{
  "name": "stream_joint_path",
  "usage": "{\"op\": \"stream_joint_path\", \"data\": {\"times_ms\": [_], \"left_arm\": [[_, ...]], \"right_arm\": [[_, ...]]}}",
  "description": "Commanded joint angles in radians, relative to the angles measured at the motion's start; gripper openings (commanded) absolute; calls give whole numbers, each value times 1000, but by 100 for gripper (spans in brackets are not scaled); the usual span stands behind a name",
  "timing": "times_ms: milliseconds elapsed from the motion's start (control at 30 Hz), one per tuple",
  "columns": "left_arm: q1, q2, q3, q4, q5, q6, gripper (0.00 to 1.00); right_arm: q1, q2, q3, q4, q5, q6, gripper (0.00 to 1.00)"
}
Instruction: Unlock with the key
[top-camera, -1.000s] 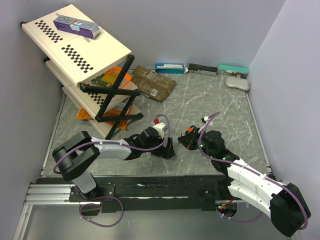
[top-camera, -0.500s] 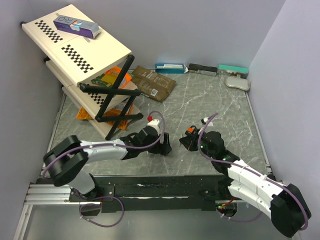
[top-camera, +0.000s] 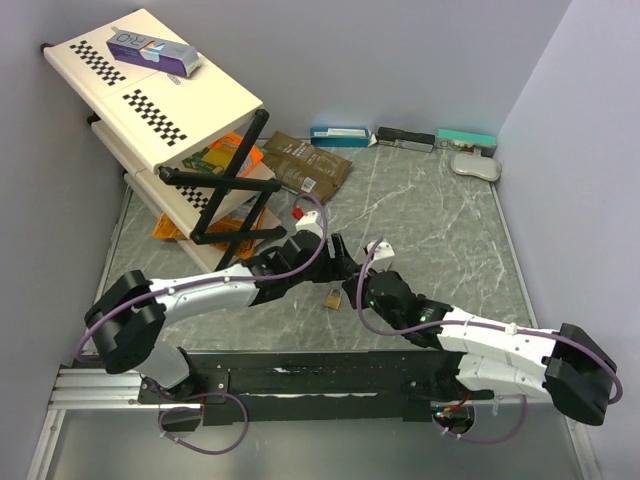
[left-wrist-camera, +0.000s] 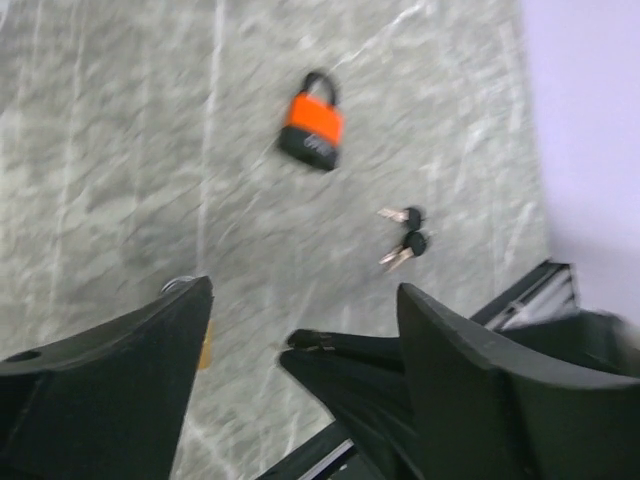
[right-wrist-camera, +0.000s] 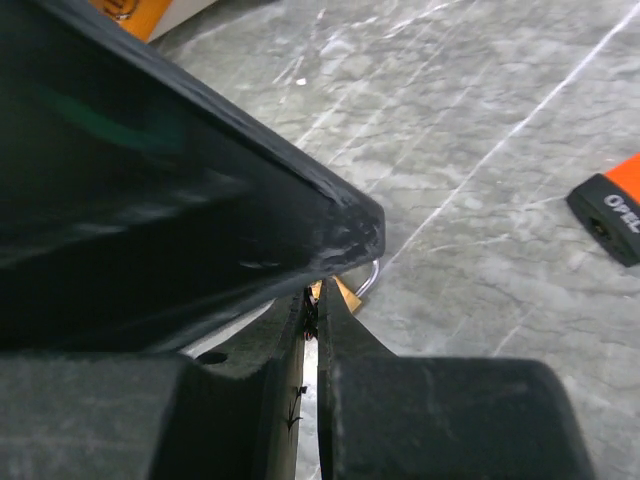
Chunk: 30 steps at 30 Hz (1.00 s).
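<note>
**A:** Where do the key and lock lie?

**B:** Two small keys (left-wrist-camera: 405, 235) lie flat on the grey marbled tabletop (top-camera: 440, 220), close together. An orange padlock (left-wrist-camera: 312, 128) lies just beyond them, apart from them. A smaller brass padlock (top-camera: 331, 296) sits near the middle toward the near edge, between the two arms. I cannot tell which lock the keys fit.

**A:** And the tools?

**B:** The left tool (left-wrist-camera: 305, 290) stands with its fingers wide apart and nothing between them. It hovers with the brass padlock beside one finger. The right tool (right-wrist-camera: 317, 305) has its fingers pressed together to a hairline slit, its tip in the air, clear of the brass padlock. I cannot tell whether anything thin is pinched in there.

**A:** How will the keys handle?

**B:** I judge them light, stiff and thin, with bare metal blades and rounded black heads. Lying flat on a hard, smooth surface they will be awkward to lift and may skate away. I would take one by the black head and leave the blade free.

**A:** The locks?

**B:** Dense and rigid for their size. The orange one has a glossy body, a black base band with lettering and a dark curved shackle. The brass one has a bright steel shackle. Either could slide when pushed, so clamp across the flat faces of the body and keep the keyhole end clear.
</note>
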Motion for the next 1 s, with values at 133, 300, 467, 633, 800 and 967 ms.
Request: {"op": "stream_joint_path", "data": {"times_ms": [133, 300, 467, 633, 800, 967], "left_arm": [[0, 66, 38, -36, 40, -38, 66], [0, 71, 34, -27, 50, -41, 55], [0, 98, 46, -18, 73, -36, 53], [0, 118, 54, -10, 91, -33, 42], [0, 129, 46, 11, 125, -43, 20], [0, 144, 38, 39, 158, -55, 1]], "right_arm": [[80, 42, 70, -2, 231, -47, 0], [95, 53, 82, -18, 273, -55, 0], [109, 82, 93, -5, 280, -68, 0], [123, 108, 102, -9, 308, -82, 0], [135, 152, 122, -13, 335, -91, 0], [143, 198, 154, -30, 362, -91, 0]]}}
